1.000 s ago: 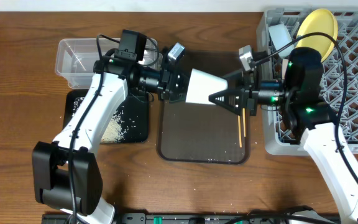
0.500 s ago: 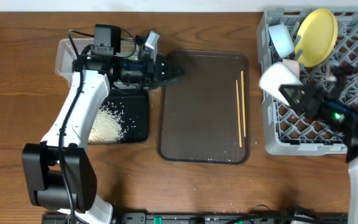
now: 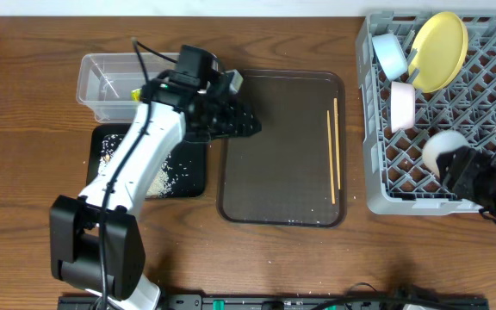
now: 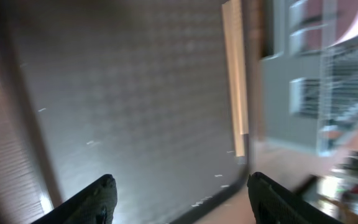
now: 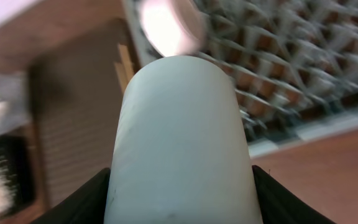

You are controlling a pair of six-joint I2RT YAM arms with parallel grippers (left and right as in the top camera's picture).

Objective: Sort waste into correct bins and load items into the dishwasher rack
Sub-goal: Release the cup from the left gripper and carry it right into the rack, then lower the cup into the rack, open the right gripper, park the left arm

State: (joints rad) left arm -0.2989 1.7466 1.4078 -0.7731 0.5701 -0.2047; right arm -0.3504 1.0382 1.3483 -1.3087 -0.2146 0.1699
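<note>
My right gripper (image 3: 456, 165) is shut on the small white cup (image 3: 442, 148) and holds it over the front part of the grey dishwasher rack (image 3: 489, 185). The cup fills the right wrist view (image 5: 179, 124) between the jaws (image 5: 180, 193). The yellow plate (image 3: 440, 39), light blue bowl (image 3: 390, 53) and pink bowl (image 3: 403, 105) stand in the rack. My left gripper (image 3: 244, 122) is open and empty over the brown tray's left side, as the left wrist view (image 4: 182, 199) shows. Two chopsticks (image 3: 332, 155) lie on the tray's right side, also visible in the left wrist view (image 4: 234, 74).
The dark brown serving tray (image 3: 274, 172) lies in the middle. The clear tub (image 3: 102, 82) holds the wrapper (image 3: 136, 93) at the back left. The black tray (image 3: 192, 176) in front of it holds white rice (image 3: 153, 179). A few grains lie on the brown tray's front edge.
The cup passed from my left gripper to my right. The right arm carried it right, over the rack. The left arm drew back, then came forward over the tray's left side.
</note>
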